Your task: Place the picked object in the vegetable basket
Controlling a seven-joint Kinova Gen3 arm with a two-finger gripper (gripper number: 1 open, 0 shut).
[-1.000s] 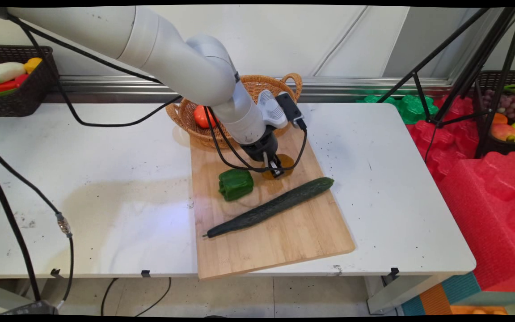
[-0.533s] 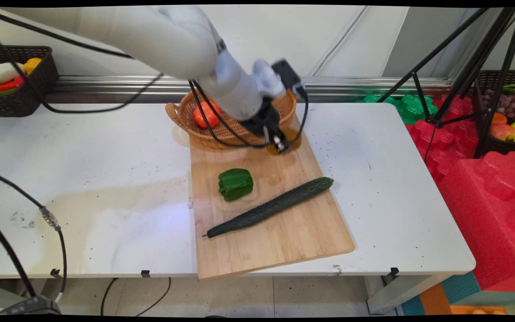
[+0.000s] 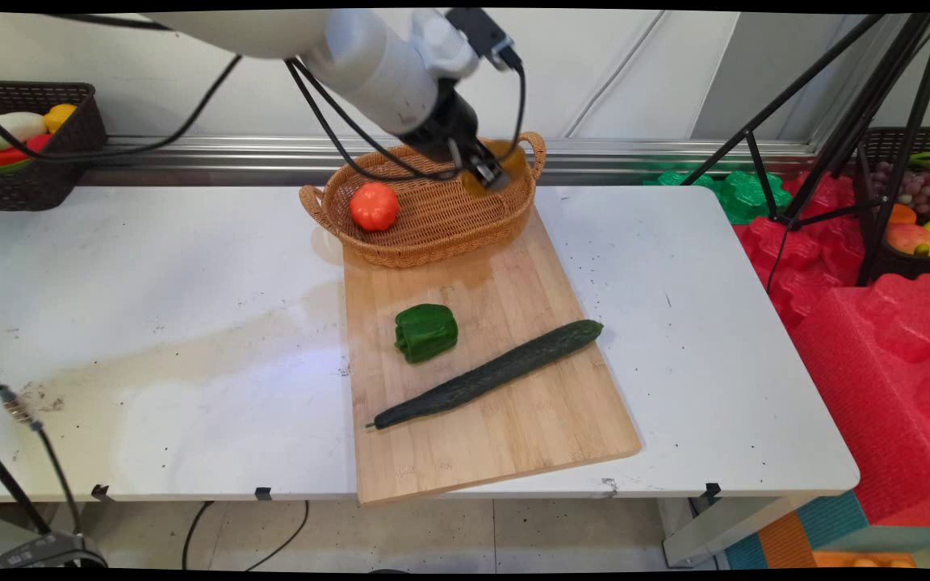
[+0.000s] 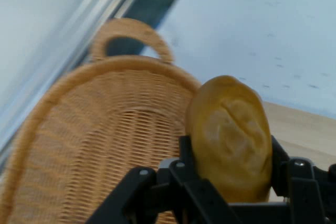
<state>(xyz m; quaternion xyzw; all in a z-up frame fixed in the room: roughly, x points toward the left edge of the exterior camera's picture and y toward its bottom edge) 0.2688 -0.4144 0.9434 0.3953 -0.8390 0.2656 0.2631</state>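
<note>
Near the top centre of the main view, the black two-finger gripper (image 3: 488, 171) hangs over the right end of the oval woven wicker basket with loop handles (image 3: 433, 222), its jaws closed tight on a golden-brown oblong potato. In the hand view the gripper (image 4: 231, 182) rises from the bottom edge, and the potato (image 4: 230, 135) stands upright between the jaws in the lower right of the frame. The potato has a smooth, glossy skin, yellowish brown, with a rounded top and a shallow crease running down its face. Behind it the basket (image 4: 79, 140) fills the left and centre of that view, its weave empty there and one loop handle at its far end. In the main view a round orange-red tomato (image 3: 374, 206) lies in the basket's left part, well apart from the potato. The basket sits on the far edge of a pale wooden cutting board (image 3: 513, 420), which lies across the middle of the white bench (image 3: 150, 323). On the board, a blocky green bell pepper (image 3: 425, 332) rests near the centre, and a long dark green cucumber (image 3: 489, 373) lies diagonally just below and to the right of it, near but not touching.
</note>
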